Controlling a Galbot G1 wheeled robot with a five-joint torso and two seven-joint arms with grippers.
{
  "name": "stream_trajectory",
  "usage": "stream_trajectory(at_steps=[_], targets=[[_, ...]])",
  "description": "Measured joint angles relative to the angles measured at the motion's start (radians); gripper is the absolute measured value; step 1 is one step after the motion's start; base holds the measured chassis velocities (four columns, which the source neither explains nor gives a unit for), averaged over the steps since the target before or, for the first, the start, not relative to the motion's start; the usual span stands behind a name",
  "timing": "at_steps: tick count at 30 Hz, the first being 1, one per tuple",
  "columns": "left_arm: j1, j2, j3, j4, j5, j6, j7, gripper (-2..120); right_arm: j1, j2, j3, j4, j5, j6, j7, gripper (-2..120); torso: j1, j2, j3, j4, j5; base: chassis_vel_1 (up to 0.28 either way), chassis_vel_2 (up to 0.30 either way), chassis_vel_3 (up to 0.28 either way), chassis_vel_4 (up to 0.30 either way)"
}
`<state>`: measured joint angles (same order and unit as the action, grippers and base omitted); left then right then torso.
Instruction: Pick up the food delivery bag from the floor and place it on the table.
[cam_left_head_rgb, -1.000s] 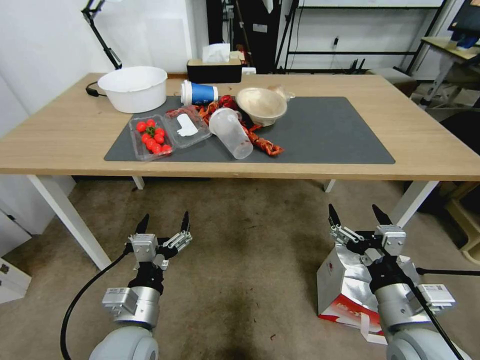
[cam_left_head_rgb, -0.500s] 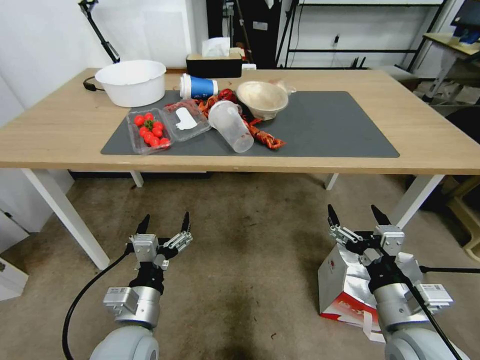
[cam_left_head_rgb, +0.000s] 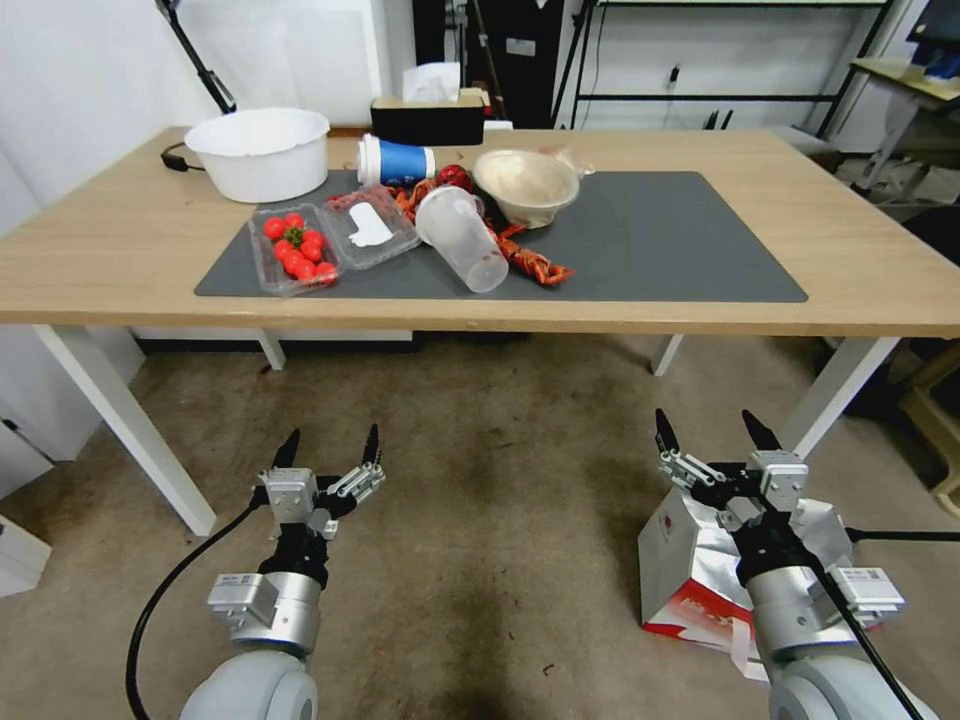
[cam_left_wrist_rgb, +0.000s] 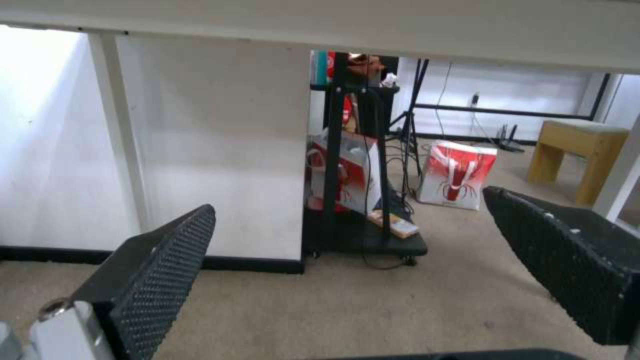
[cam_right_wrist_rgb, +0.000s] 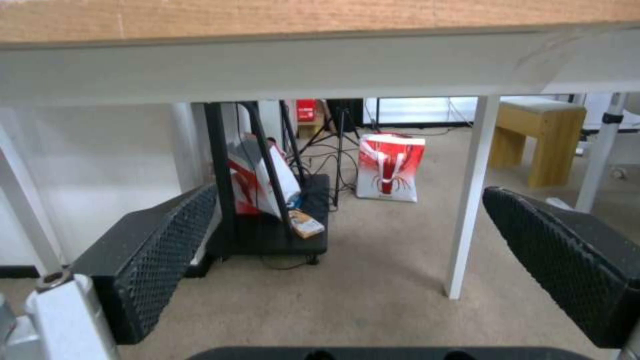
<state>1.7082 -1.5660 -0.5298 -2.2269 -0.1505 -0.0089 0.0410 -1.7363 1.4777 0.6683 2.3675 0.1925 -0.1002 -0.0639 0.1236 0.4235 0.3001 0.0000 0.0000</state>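
The food delivery bag (cam_left_head_rgb: 668, 548) sits on the floor (cam_left_head_rgb: 500, 480) at the lower right, white with a red panel and a crumpled silver foil top. My right gripper (cam_left_head_rgb: 707, 425) hangs open just above and slightly beyond the bag, and the right arm covers part of it. Level with it on the left, my left gripper (cam_left_head_rgb: 331, 437) is open over bare floor with nothing between its fingers. Ahead stands the table (cam_left_head_rgb: 880, 260), light wood with a dark grey mat (cam_left_head_rgb: 650, 240). Both wrist views look under the table past the open left gripper (cam_left_wrist_rgb: 347, 205) and open right gripper (cam_right_wrist_rgb: 350, 192).
At the mat's far left corner is a white basin, and on the mat's left half lie a blue cup (cam_left_head_rgb: 397, 160), tomato box (cam_left_head_rgb: 293, 250), tipped clear cup (cam_left_head_rgb: 462, 250) and paper bowl (cam_left_head_rgb: 525, 185). White table legs (cam_left_head_rgb: 125, 430) (cam_left_head_rgb: 840, 390) flank the floor ahead. Beyond the table stand another red-and-white bag (cam_right_wrist_rgb: 390, 167), a black cart (cam_right_wrist_rgb: 267, 220) and a wooden stool (cam_right_wrist_rgb: 537, 135).
The whole head picture has shifted, with the table sliding toward the top, so the camera has moved. Both grippers stay open in the same pose and the bag lies where it was.
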Motion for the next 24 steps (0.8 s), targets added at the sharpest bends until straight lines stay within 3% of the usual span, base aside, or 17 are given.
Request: stream_trajectory(at_steps=[24], targets=[[-0.001, 0.016, 0.0, 0.008, -0.007, -0.004, -0.001, 100, 0.005, -0.002, 0.007, -0.006, 0.007, 0.002, 0.001, 100, -0.031, -0.098, -0.067, 0.0, 0.0, 0.0, 0.0, 0.0, 0.0]])
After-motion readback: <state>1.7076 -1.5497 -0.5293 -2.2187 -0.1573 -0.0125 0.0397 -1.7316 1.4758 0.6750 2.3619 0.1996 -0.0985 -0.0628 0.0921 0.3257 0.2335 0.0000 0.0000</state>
